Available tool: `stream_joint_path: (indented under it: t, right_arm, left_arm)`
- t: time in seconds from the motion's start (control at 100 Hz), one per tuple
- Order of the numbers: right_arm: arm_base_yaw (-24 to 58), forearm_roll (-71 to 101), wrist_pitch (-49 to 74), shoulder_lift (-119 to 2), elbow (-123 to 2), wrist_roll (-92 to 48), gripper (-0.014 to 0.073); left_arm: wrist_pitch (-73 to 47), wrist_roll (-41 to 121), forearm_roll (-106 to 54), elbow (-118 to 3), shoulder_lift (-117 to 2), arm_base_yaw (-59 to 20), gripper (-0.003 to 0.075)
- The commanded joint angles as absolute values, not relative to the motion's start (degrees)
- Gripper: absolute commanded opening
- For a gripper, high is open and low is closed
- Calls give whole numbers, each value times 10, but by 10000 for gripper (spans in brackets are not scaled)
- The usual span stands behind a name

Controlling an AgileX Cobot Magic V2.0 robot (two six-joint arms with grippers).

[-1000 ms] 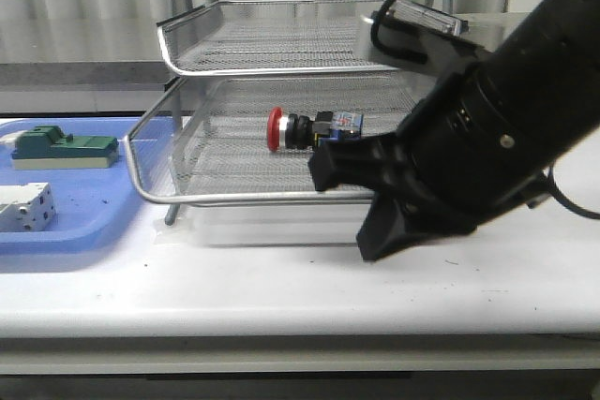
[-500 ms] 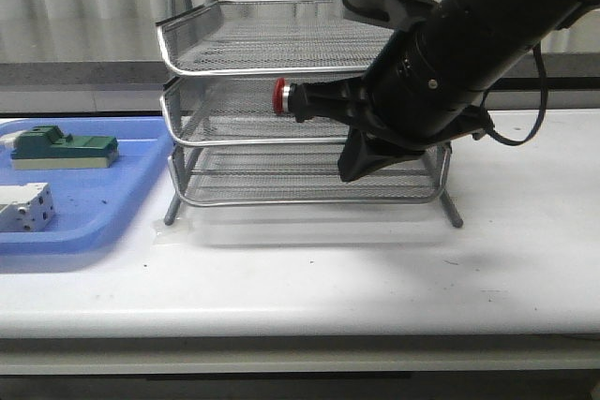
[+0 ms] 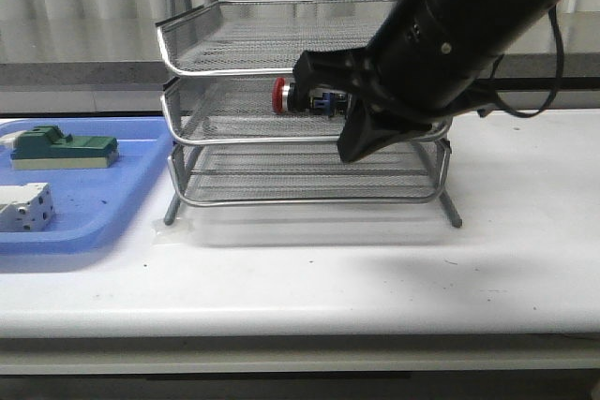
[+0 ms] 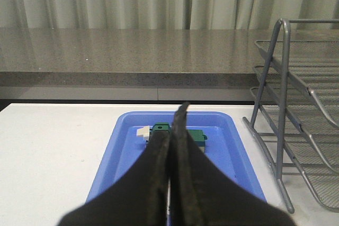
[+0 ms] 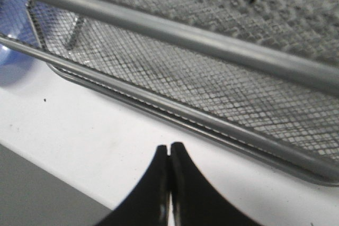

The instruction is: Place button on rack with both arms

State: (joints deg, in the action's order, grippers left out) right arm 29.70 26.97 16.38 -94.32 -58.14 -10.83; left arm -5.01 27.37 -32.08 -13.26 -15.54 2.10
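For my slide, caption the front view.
Button lies in the rack's middle tray beside the right arm.

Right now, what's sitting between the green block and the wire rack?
Nothing but bare floor of the blue tray and its raised rim. The front view shows the green block well left of the rack, with no object between them.

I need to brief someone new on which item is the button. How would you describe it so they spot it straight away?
Find the three-tier wire rack in the middle of the table. On its middle tray, beside the right arm, lies the button on its side. Its round red head sets it apart from the green block and white block in the blue tray.
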Motion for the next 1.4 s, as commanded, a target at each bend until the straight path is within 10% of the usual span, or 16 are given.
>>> stream_joint_path:
  t: [0.0,1.39]
  right_arm:
    - [294,255,148,-886,-582,-116,-61]
    - [140,39,166,-227,-267,-116,-61]
  left_arm:
    - [-5,269,-325,-149,-160,21,-20]
    - [-5,269,-325,-149,-160,21,-20]
